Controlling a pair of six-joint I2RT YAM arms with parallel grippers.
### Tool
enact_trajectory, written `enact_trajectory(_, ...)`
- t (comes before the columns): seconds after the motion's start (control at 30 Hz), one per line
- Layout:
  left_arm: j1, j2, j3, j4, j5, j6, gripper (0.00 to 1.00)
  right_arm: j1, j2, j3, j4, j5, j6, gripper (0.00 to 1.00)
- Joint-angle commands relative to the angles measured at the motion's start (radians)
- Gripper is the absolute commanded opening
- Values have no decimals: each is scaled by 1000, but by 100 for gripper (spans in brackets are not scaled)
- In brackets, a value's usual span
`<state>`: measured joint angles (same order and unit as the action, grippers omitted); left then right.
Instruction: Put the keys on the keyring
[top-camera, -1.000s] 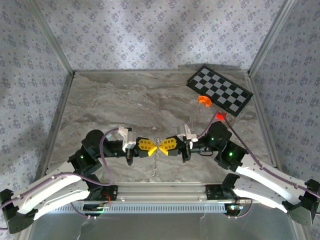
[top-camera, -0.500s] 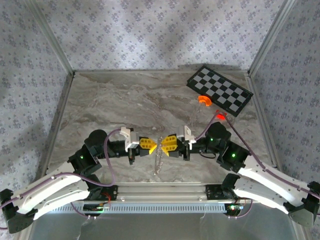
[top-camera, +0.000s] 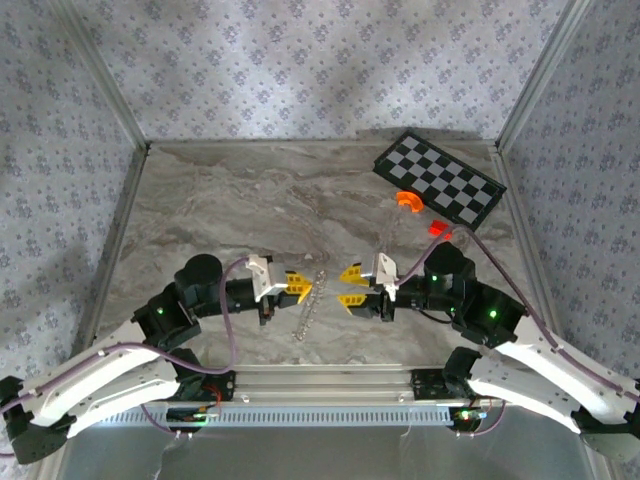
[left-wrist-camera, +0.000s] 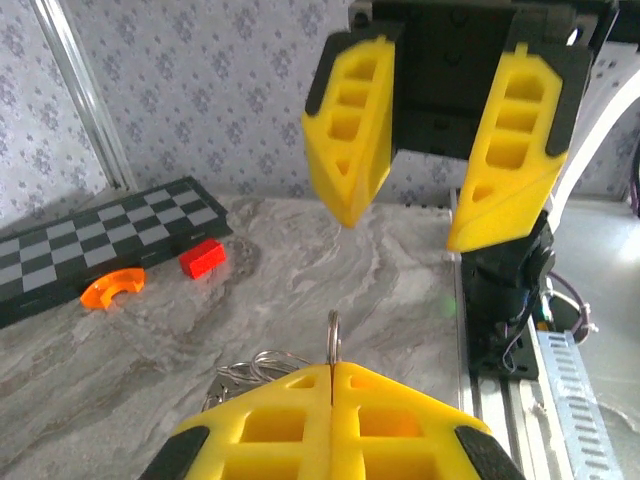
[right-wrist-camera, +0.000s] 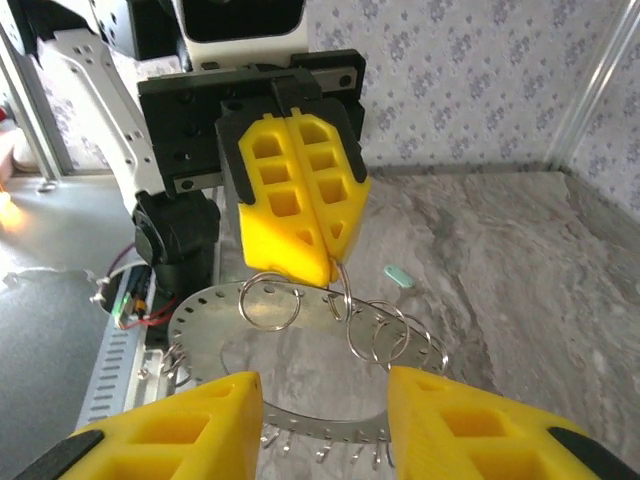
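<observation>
Several wire loops (right-wrist-camera: 378, 320) tangle, so we cannot pick out keys; left gripper (left-wrist-camera: 330, 368) clamps the keyring (left-wrist-camera: 333, 338), right gripper (top-camera: 350, 286) gapes empty.

Marble-patterned tabletop (top-camera: 250, 200) with loose items. A checkered board (top-camera: 440, 182) is lying flat in the far right corner. An orange curved piece (top-camera: 407, 201) and a small red block (top-camera: 438, 229) are resting just beside the board's near edge. A pale green sliver (right-wrist-camera: 397, 276) is lying nearer the middle.
</observation>
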<state>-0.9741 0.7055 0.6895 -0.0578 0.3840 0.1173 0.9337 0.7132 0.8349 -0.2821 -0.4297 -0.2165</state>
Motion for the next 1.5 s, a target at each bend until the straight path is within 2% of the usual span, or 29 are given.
enact_trajectory(0.0,-26,20,50,-36,-42,67,0,18,-2,56,-90,62,-44,39)
enact_trajectory(0.17,-55,55,70,-67,-76,94,0,50,45,86,-146,122,-88,38)
enact_trajectory(0.47,-87,81,79,-57,-72,102,0,73,62,55,-115,133,-93,38)
enact_trajectory(0.7,-87,-11,-33,246,11,-59,0,73,-38,-65,119,91,25,38)
enact_trajectory(0.83,-86,-50,-54,316,51,-107,0,74,-64,-87,178,51,74,38)
enact_trajectory(1.07,-87,-61,-26,248,69,-77,0,87,-70,-82,227,32,96,38)
enact_trajectory(1.27,-88,-36,45,59,1,31,0,113,-34,6,64,101,5,37)
enact_trajectory(1.47,-89,-5,78,-33,-40,93,0,184,24,70,-65,233,-66,35)
